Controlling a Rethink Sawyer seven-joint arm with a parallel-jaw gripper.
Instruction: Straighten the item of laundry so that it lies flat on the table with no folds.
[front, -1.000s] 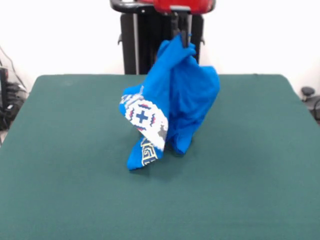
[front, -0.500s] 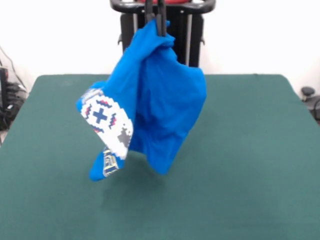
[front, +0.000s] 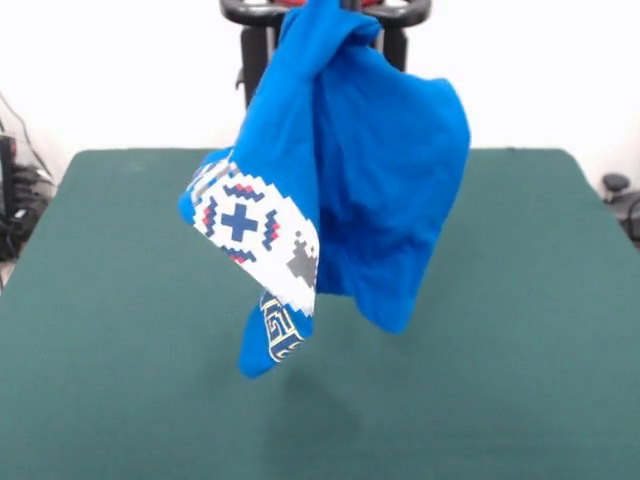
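the bright blue cotton t-shirt (front: 385, 170) hangs bunched, clear above the dark green felt desk (front: 520, 330), its top at the picture's upper edge, where the gripper is clamped on it.

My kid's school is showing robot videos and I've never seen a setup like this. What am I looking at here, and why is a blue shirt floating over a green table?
This is a single view from a camera across the table, facing the robot. The dark upright frame at the top is the robot's pedestal. Its arm reaches down from above, mostly outside the picture.

The blue T-shirt is not floating: it hangs from its bunched top at the picture's upper edge, where the arm comes in. It is crumpled, with a white pixel-pattern print folded outward and some lettering lower down. Its lowest tip seems lifted off the green table, which otherwise shows nothing on it. The goal is to lay the shirt flat, which is not yet done.
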